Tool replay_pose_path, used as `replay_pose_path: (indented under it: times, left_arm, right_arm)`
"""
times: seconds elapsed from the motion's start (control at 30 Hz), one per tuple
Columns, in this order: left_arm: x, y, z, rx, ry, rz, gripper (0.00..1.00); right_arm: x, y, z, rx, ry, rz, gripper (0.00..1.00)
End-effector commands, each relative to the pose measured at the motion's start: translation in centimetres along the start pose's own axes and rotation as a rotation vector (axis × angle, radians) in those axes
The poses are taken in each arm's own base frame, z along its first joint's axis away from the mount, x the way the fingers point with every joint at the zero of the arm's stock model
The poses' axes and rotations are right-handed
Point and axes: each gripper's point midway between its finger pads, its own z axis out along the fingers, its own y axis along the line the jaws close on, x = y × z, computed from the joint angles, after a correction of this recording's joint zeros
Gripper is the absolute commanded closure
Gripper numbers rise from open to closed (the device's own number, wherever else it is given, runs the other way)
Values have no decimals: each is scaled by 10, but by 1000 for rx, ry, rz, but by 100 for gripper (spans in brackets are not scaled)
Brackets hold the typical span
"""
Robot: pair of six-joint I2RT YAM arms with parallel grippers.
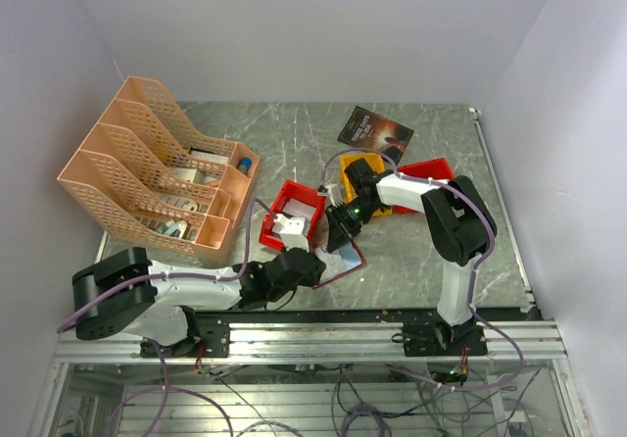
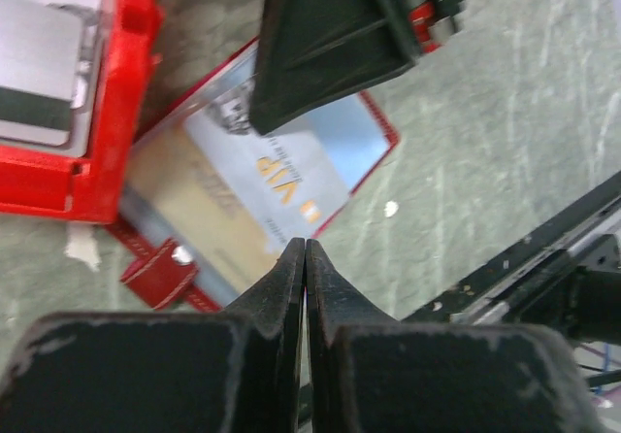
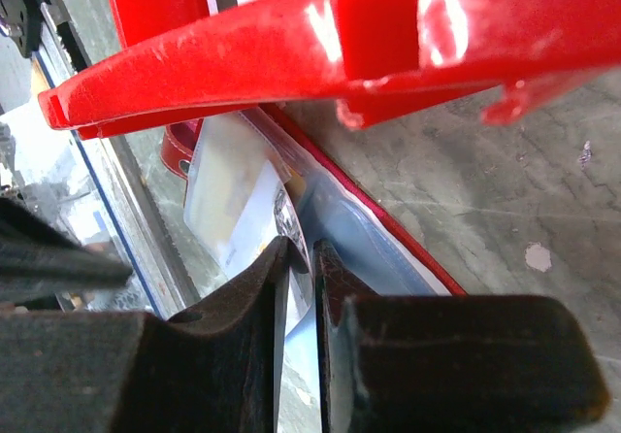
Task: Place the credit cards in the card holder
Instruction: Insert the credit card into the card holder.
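The dark-red card holder (image 1: 345, 264) lies open on the table just in front of a red bin (image 1: 271, 223). A pale VIP credit card (image 2: 291, 171) lies on the holder's bluish pocket, and its snap tab (image 2: 157, 272) shows at the lower left. My left gripper (image 2: 306, 247) is shut with nothing between its tips, and it hovers at the holder's near edge. My right gripper (image 3: 303, 250) stands over the holder (image 3: 393, 249). Its jaws are slightly apart, with the edge of a white card (image 3: 243, 210) in the gap. More credit cards (image 2: 39, 59) lie in the red bin.
An orange file organiser (image 1: 157, 168) fills the left side. A yellow bin (image 1: 351, 168) and a second red bin (image 1: 431, 170) sit behind the right arm. A dark booklet (image 1: 375, 131) lies further back. The red bin's rim (image 3: 291, 45) hangs close over the right gripper.
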Motion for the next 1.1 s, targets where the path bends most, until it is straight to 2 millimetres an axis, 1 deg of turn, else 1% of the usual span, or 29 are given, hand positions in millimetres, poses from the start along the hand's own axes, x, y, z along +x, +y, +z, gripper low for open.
replay_pose_path:
  times: [0.0,0.07,0.13,0.17,0.27,0.43,0.5,0.53,0.67,0.8,0.97,1.07]
  left_arm:
    - [-19,-23,-1,-26,-69,-33,90]
    - [-20,-28,1,-64,-94,-50,89]
    - [-18,-27,6,-130,-113,-48,89]
    - [-21,-32,7,-149,-124,-56,88]
    - [-21,-36,17,-216,-135,-61,88]
    - [-13,-44,39,-316,-102,-38,89]
    - [-5,-42,48,-360,-79,-6,90]
    - [-5,-46,52,-371,-74,-5,90]
    - [0,-47,62,-433,-60,22,92]
    - [-2,-44,68,-466,-79,21,90]
    - [-4,-37,80,-473,-80,2,91]
    - [-7,-36,89,-465,-79,-17,91]
  right_arm:
    - [12,-12,10,36,38,-4,85]
    - [12,-11,10,35,38,-5,85]
    - [13,-11,10,33,40,-3,84]
    - [13,-11,10,33,40,-3,84]
    - [13,-11,10,32,42,-2,84]
    - [13,-11,10,31,41,-4,84]
    - [13,-11,9,32,39,-4,84]
    - [13,-11,9,31,39,-4,84]
    - [14,-11,10,29,42,-3,84]
    - [14,-11,10,28,42,-2,84]
    - [14,-11,10,28,42,-2,84]
    - [14,-12,10,27,42,-1,84]
